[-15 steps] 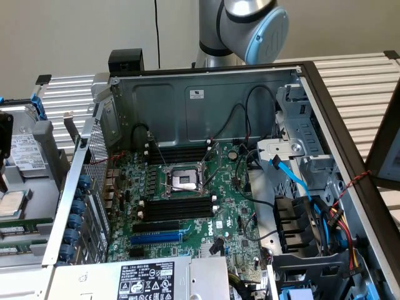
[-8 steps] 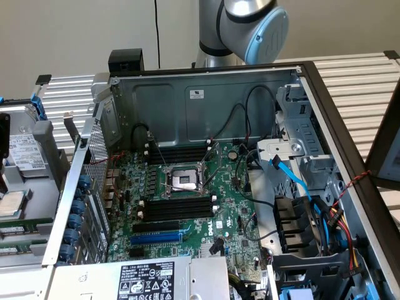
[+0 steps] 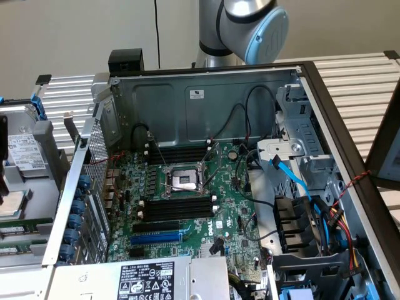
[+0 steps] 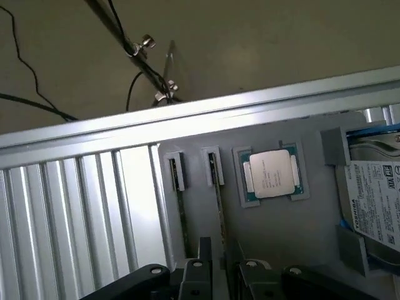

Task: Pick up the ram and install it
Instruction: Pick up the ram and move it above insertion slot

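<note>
You see a grey computer case [image 3: 187,94] of dull, bare sheet metal around a glossy green circuit-board motherboard [image 3: 240,206]. The ribbed silver table [image 4: 62,206] looks like smooth brushed aluminium. The matt grey plastic tray [image 4: 281,237] carries a satin metal-lidded square processor [image 4: 270,175] and the ram [image 4: 219,212], two narrow green circuit-board sticks.

two ram sticks [image 4: 181,212] stand edge-on in one grey tray [image 4: 300,237], along with one processor chip [image 4: 273,175] and one hard drive [image 4: 375,200]. the exterior view shows one open computer case [image 3: 206,94] holding one green motherboard [image 3: 240,215], one processor socket [image 3: 185,181], one blue slot [image 3: 156,237], two banks of long black slots [image 3: 178,209] with white end clips, and one light-blue flat cable [image 3: 294,181].
</note>
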Tool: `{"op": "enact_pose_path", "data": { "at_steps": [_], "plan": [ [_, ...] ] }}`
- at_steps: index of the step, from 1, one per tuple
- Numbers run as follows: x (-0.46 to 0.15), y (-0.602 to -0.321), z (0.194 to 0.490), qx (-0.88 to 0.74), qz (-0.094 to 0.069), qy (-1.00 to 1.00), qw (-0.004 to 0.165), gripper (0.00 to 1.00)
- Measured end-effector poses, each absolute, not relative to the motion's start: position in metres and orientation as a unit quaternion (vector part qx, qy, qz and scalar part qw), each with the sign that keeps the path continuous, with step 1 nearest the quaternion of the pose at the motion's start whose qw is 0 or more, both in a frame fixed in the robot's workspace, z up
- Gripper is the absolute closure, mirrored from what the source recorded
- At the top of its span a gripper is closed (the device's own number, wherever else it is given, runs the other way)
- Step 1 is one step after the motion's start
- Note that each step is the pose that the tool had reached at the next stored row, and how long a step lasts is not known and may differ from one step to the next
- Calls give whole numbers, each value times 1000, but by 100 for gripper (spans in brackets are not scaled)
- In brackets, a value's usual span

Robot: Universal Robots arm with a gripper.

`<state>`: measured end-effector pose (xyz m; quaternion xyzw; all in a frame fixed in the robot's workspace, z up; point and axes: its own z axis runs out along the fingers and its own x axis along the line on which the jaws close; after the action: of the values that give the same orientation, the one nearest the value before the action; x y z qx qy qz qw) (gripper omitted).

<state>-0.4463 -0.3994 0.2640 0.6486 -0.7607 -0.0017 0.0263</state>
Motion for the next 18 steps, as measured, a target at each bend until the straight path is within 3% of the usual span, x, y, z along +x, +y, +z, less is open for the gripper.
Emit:
{"op": "enact_pose_path", "data": {
  "at_steps": [18],
  "plan": [
    [-446, -411, 251, 689, 16, -724, 18, 76]
  ]
}}
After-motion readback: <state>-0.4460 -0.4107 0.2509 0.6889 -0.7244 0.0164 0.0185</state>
